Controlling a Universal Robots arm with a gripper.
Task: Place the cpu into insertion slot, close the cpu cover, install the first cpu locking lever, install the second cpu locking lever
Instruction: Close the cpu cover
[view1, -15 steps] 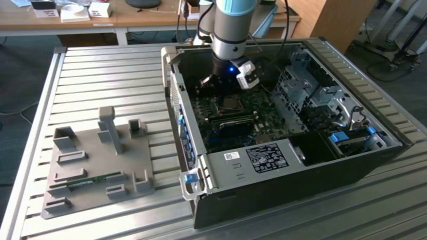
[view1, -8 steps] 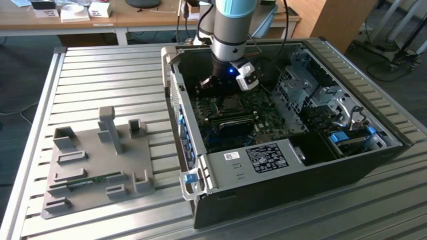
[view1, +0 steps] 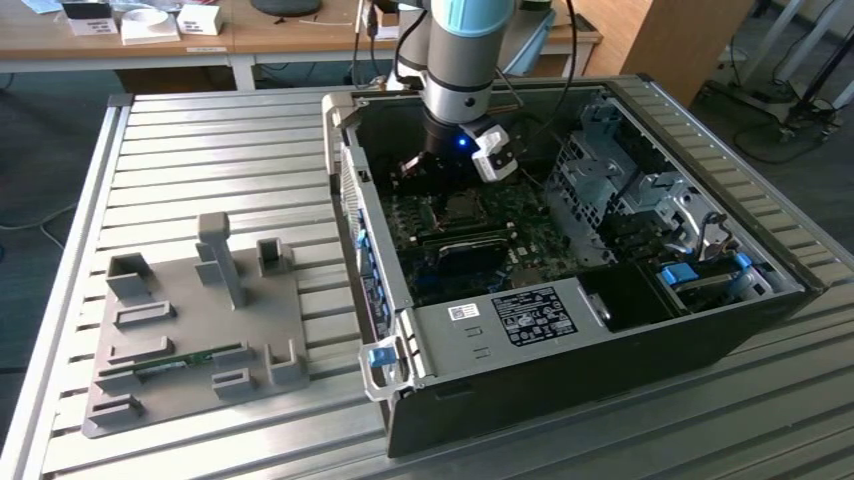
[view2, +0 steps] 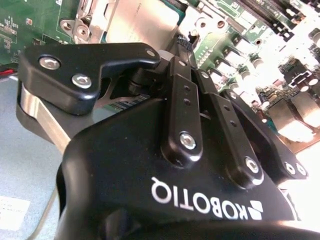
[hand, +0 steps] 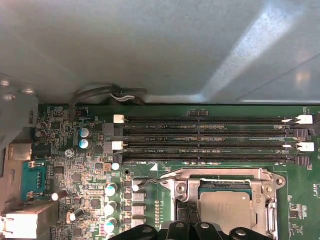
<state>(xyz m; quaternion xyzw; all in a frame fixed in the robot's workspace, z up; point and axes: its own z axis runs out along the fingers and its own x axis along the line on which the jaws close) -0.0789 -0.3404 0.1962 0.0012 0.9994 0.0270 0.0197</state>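
Observation:
In the first wrist view the cpu (hand: 225, 211), a silvery-beige square, lies in the insertion slot (hand: 186, 210). The cpu cover (hand: 220, 174) lies flat around it as a silvery frame. A thin wire locking lever (hand: 150, 182) sticks out sideways from the socket's corner. My gripper (hand: 195, 231) hovers right at the socket's edge. In the second wrist view the gripper (view2: 183, 42) has its black fingers (view2: 180, 90) drawn together, nothing seen between them, just beside the cpu (view2: 140, 22). In the exterior view the gripper (view1: 441, 172) reaches down into the open case, above the socket (view1: 465, 207).
Long black memory slots (hand: 210, 140) run beside the socket. Capacitors (hand: 111, 190) and rear ports (hand: 27, 222) crowd one side. The case wall (hand: 150, 45) stands close behind. Drive cages (view1: 627, 190) fill the case on the exterior view's right. A grey fixture plate (view1: 200, 330) lies on the slatted table.

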